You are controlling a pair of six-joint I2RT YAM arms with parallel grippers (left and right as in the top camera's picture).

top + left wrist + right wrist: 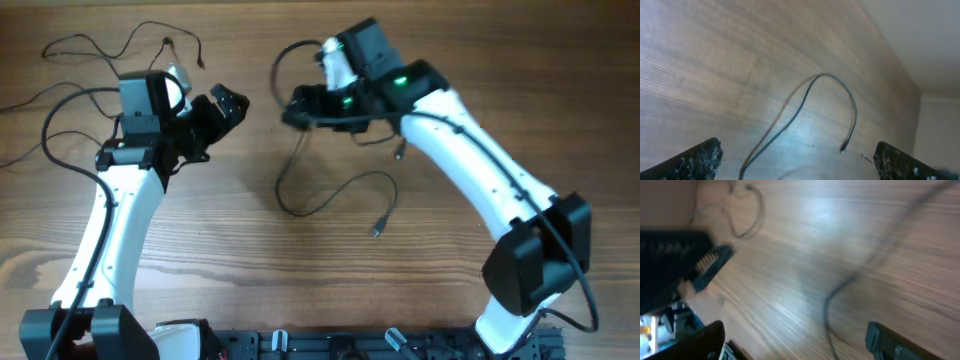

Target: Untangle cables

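Observation:
A thin black cable (330, 195) lies in a loop mid-table, its plug end (377, 231) toward the front. Its upper part runs up under my right gripper (297, 106). In the blurred right wrist view the cable (828, 311) lies on the wood between the open fingers (797, 342), not gripped. More thin cables (105, 50) lie at the far left. My left gripper (228, 104) is open and empty. In the left wrist view (800, 167) a cable arch (829, 76) with a silver tip (842, 148) lies ahead of the fingers.
The wooden table (250, 280) runs well past the grippers. The two grippers face each other, a short gap apart; the left one shows in the right wrist view (675, 255). A small plug (398, 153) lies under the right arm. A black rail (330, 345) runs along the front edge.

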